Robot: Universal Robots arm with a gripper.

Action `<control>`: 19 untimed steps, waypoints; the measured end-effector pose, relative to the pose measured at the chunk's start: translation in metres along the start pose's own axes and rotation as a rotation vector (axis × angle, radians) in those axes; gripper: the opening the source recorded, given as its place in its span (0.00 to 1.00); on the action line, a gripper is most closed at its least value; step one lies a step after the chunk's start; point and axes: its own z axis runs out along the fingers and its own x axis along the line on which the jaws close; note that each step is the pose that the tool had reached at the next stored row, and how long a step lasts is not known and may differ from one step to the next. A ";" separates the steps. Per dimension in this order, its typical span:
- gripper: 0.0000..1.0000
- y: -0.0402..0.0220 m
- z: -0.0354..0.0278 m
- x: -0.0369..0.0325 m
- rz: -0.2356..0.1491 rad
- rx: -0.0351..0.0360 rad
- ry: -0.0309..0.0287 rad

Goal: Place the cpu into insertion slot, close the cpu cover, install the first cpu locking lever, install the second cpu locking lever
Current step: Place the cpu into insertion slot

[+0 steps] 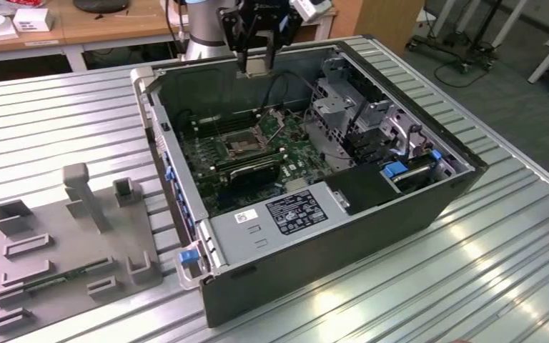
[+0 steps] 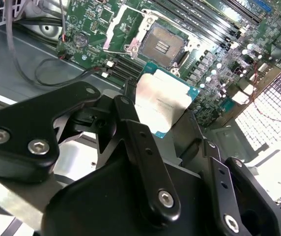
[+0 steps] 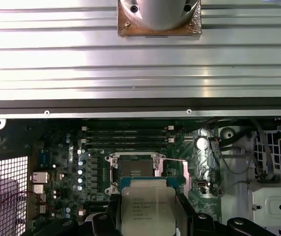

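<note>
Gripper (image 1: 254, 66) clamped on the cpu (image 3: 148, 210), hanging above the open computer case (image 1: 351, 243), insertion slot (image 3: 135, 170) lying uncovered on the green board (image 3: 195, 147) down inside

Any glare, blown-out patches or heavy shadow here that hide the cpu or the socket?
Exterior view: light streaks glare off the ribbed table; the inside of the case is dimmer. Second wrist view: the cpu has a washed-out white top, while the insertion slot is evenly lit. First wrist view: bright bands on the table; the cpu top is grey, without glare.
</note>
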 end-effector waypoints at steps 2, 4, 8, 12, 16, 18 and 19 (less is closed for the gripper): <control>0.54 -0.0003 0.0027 0.0017 0.000 0.0000 0.0000; 0.54 -0.0007 0.0058 0.0033 0.000 -0.0001 0.0000; 0.54 -0.0013 0.0124 0.0046 0.000 -0.0001 0.0000; 0.54 -0.0019 0.0189 0.0050 0.000 0.0000 0.0000; 0.54 -0.0025 0.0256 0.0053 0.000 -0.0001 0.0000; 0.54 -0.0027 0.0275 0.0053 0.000 0.0000 0.0000; 0.54 -0.0027 0.0276 0.0053 0.000 0.0001 0.0001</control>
